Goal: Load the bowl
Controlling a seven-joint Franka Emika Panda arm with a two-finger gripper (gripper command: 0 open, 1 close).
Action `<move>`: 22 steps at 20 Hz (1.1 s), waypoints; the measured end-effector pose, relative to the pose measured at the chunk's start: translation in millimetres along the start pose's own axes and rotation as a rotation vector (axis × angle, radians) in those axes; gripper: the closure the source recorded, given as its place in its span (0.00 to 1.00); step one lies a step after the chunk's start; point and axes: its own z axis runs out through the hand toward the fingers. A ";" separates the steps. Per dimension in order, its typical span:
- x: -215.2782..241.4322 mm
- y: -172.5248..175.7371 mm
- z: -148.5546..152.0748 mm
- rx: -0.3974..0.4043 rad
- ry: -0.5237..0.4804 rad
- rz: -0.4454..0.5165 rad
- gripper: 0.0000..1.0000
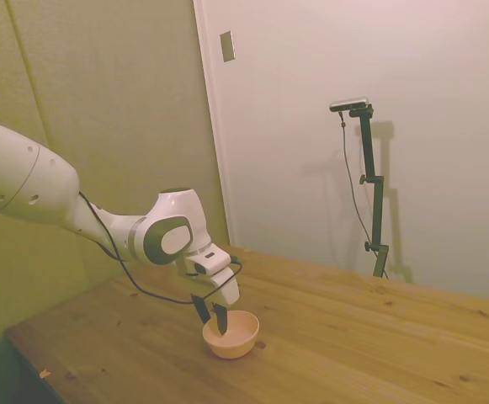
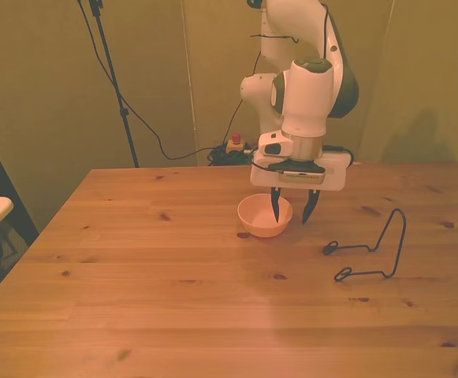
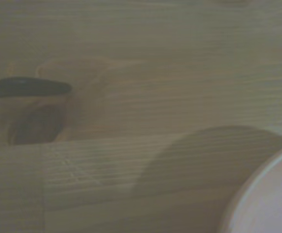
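Claw [image 2: 290, 211] fingers are lowered over the rim of the pale pink-peach bowl [image 2: 258, 218] and stand part open, a moderate gap between the two dark tips. In the front view one finger dips inside the bowl on the side toward three o'clock, while the other hangs outside the wall, so the rim sits between them. Nothing is clamped yet; the fingers straddle the wall without visibly pressing it. The side view agrees, with the dark fingertips [image 1: 220, 318] at the bowl's near edge and the white arm sloping down from about ten o'clock.

The bowl sits upright on the wooden table [image 2: 173, 299], a little past the middle toward the robot's base. It appears empty. Well apart from it, at about four o'clock in the front view, stands a thin black wire rack [image 2: 374, 252], one loop rising upright from its flat base. The wrist view is blurred and shows only table grain, a dark slender shape at the left, a curved slice of the bowl's pale rim [image 3: 267, 194] and its shadow.

Judged from this pose, the step in hand is the grasp of the bowl by its rim, with the approach about finished. The next move would call for the fingers to pinch the wall firmly, then a lift high enough to clear the table, and a carry toward the wire rack, which seems the likely place to load it. A thin smooth plastic wall may slip or tip in such a pinch, so a square grip matters.
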 end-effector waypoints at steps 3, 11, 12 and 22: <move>-0.1 -1.3 -1.5 0.001 0.000 -0.001 1.00; 2.6 -3.3 -3.6 0.001 -0.009 -0.001 1.00; 4.1 -3.2 -4.4 0.005 -0.011 0.001 1.00; 55.2 13.1 -71.9 0.150 -0.057 -0.002 1.00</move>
